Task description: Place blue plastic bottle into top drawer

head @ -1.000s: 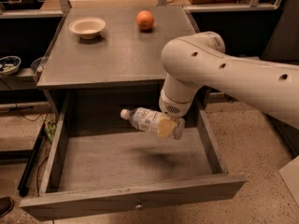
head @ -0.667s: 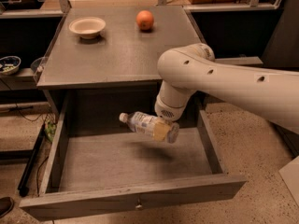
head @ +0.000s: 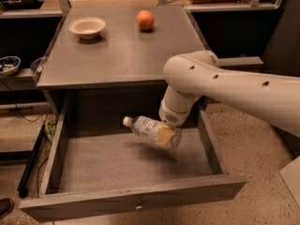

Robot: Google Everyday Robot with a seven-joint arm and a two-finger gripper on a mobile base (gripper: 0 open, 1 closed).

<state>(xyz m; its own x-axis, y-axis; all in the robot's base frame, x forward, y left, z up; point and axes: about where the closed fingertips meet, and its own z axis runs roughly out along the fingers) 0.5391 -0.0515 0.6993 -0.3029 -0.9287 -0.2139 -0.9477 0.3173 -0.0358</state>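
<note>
The blue plastic bottle (head: 149,129) is a small clear bottle with a white cap and a pale label. It lies nearly level in the air, cap to the left, just above the floor of the top drawer (head: 133,203). The drawer is pulled wide open, with a small round knob on its front panel. My gripper (head: 165,135) comes down from the white arm at the right and is shut on the bottle's base end, over the drawer's middle right.
On the cabinet top (head: 122,55) stand a cream bowl (head: 87,27) at the back left and an orange (head: 145,19) at the back middle. A bowl on a low shelf (head: 8,64) is at the far left. Speckled floor lies to the right.
My arm has sunk and shifted slightly left, carrying the bottle lower into the open drawer. The bowl and orange have not moved.
</note>
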